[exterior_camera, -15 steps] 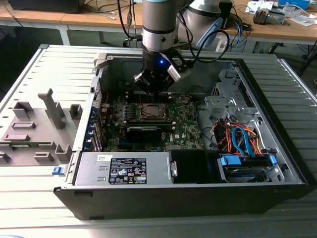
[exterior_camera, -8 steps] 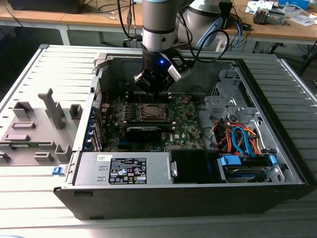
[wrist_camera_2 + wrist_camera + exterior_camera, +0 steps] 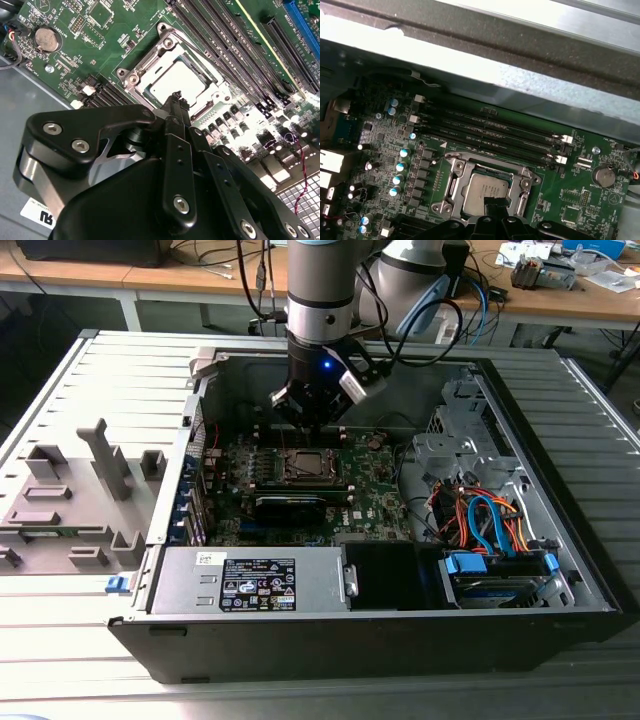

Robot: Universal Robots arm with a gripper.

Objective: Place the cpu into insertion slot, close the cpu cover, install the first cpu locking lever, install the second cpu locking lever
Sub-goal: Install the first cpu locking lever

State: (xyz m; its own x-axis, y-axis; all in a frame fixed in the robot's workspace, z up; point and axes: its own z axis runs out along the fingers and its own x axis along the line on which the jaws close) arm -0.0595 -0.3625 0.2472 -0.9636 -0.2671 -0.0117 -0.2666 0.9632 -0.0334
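My claw (image 3: pixel 175 97) hung pinched narrow just above the cpu (image 3: pixel 172 81), the cpu cover (image 3: pixel 147 60) down around it; memory slots (image 3: pixel 490 129) ran beside the cpu, case wall (image 3: pixel 520 85) rising beyond them.

The circuit board (image 3: pixel 375 495) is green, speckled with small silver and black parts. The cpu (image 3: pixel 177 82) has a plain silver-grey top, and the cpu cover (image 3: pixel 149 60) framing it is bright silver metal. The gripper (image 3: pixel 176 97) is matt black with silver screw heads. The arm (image 3: pixel 320 290) is silver-grey with a small blue light. The memory slots (image 3: pixel 490 127) are black with white end latches, and a card slot (image 3: pixel 302 20) is blue. The capacitors (image 3: pixel 400 167) are silver with pale blue tops. The case (image 3: pixel 350 640) is dark grey outside and lighter grey within. The cables (image 3: pixel 490 520) are orange, blue and red, and the drive bracket (image 3: pixel 495 565) is blue. The table (image 3: pixel 60 660) is pale grey with ribbed stripes.
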